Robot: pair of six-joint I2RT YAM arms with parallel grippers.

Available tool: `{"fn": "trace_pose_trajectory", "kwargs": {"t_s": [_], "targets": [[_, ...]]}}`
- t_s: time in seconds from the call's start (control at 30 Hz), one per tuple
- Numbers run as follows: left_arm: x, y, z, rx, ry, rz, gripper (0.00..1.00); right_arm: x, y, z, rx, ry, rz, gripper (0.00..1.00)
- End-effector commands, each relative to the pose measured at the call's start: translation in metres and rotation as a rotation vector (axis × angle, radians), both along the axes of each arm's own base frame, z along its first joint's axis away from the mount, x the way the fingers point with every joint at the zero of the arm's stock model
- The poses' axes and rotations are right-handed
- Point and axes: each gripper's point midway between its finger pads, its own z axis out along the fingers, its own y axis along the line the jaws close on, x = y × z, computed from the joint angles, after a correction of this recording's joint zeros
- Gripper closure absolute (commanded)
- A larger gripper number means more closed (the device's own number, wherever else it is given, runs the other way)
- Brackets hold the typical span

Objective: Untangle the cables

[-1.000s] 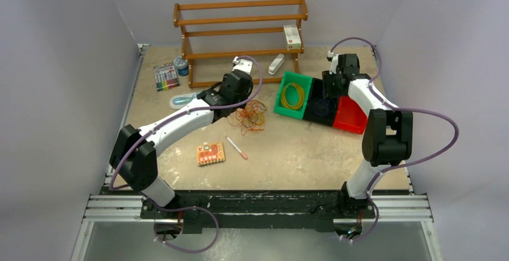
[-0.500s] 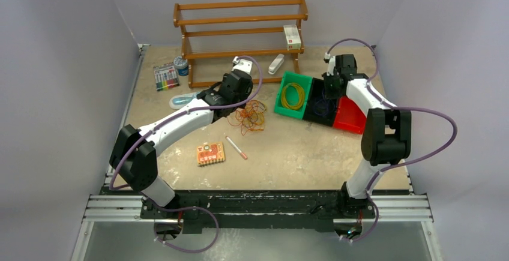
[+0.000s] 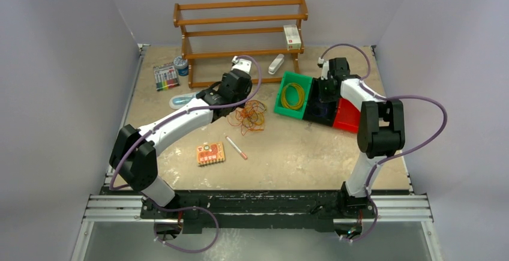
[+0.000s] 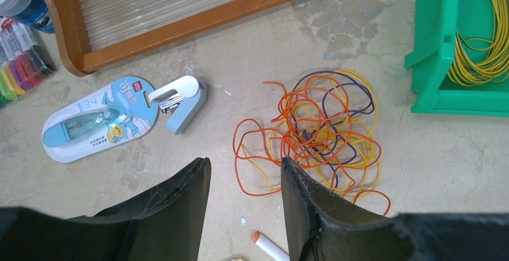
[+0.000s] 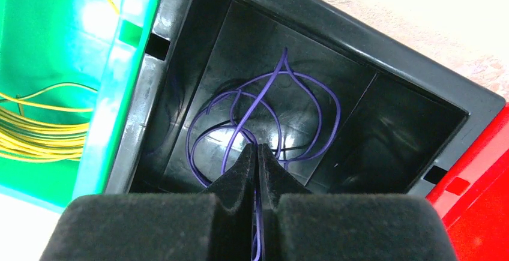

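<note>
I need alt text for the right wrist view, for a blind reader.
The right gripper is shut on a purple cable that lies in the black bin. Beside it stand a green bin holding yellow cable and a red bin.

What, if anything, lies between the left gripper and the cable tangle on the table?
Nothing visible. The open left gripper faces the cable tangle across bare table; the pen lies beside one finger, off that line.

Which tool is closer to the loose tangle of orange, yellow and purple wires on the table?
Left. The left tool hangs just beside the tangle; the right tool is away at the black plastic bin, shut on a purple wire.
</note>
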Motion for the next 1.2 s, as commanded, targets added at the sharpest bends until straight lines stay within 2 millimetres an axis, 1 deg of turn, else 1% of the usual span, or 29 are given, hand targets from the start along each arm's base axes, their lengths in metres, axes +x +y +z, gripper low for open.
{"fn": "trace_pose_trajectory", "kwargs": {"t_s": [0.0, 0.1, 0.3, 0.43, 0.5, 0.53, 0.6, 0.7, 0.77, 0.87, 0.93, 1.07, 1.1, 1.17], "targets": [[0.003, 0.003, 0.019, -0.024, -0.052, 0.001, 0.54, 0.019, 0.005, 0.025, 0.014, -0.092, -0.007, 0.96], [0.004, 0.004, 0.02, -0.028, -0.054, 0.006, 0.54, 0.021, 0.003, 0.039, 0.014, -0.141, -0.02, 0.92], [0.006, 0.008, 0.024, -0.043, -0.063, 0.026, 0.52, 0.024, -0.005, 0.08, -0.01, -0.258, -0.064, 0.81], [0.007, 0.01, 0.028, -0.064, -0.072, 0.038, 0.51, 0.021, -0.014, 0.099, -0.039, -0.312, -0.102, 0.71], [0.007, 0.011, 0.03, -0.078, -0.076, 0.044, 0.5, 0.02, -0.016, 0.106, -0.047, -0.329, -0.111, 0.64], [0.007, 0.011, 0.03, -0.082, -0.076, 0.044, 0.5, 0.019, -0.017, 0.109, -0.05, -0.337, -0.115, 0.63], [0.007, 0.01, 0.031, -0.097, -0.078, 0.049, 0.5, 0.017, -0.019, 0.115, -0.052, -0.359, -0.125, 0.62], [0.007, 0.009, 0.031, -0.117, -0.076, 0.057, 0.49, 0.015, -0.02, 0.135, -0.04, -0.437, -0.139, 0.61], [0.007, 0.007, 0.031, -0.135, -0.076, 0.063, 0.49, 0.012, -0.014, 0.151, -0.005, -0.503, -0.117, 0.61], [0.007, 0.002, 0.028, -0.157, -0.065, 0.064, 0.49, 0.006, 0.006, 0.173, 0.075, -0.594, -0.022, 0.6], [0.007, 0.0, 0.024, -0.169, -0.051, 0.068, 0.49, 0.0, 0.021, 0.184, 0.134, -0.635, 0.05, 0.59], [0.006, -0.005, 0.008, -0.194, -0.007, 0.086, 0.49, -0.015, 0.05, 0.195, 0.276, -0.665, 0.16, 0.59], [0.006, -0.007, 0.003, -0.203, 0.005, 0.095, 0.5, -0.02, 0.059, 0.195, 0.321, -0.663, 0.185, 0.59], [0.006, -0.007, -0.008, -0.202, 0.027, 0.111, 0.51, -0.026, 0.07, 0.198, 0.388, -0.68, 0.204, 0.59]]}}
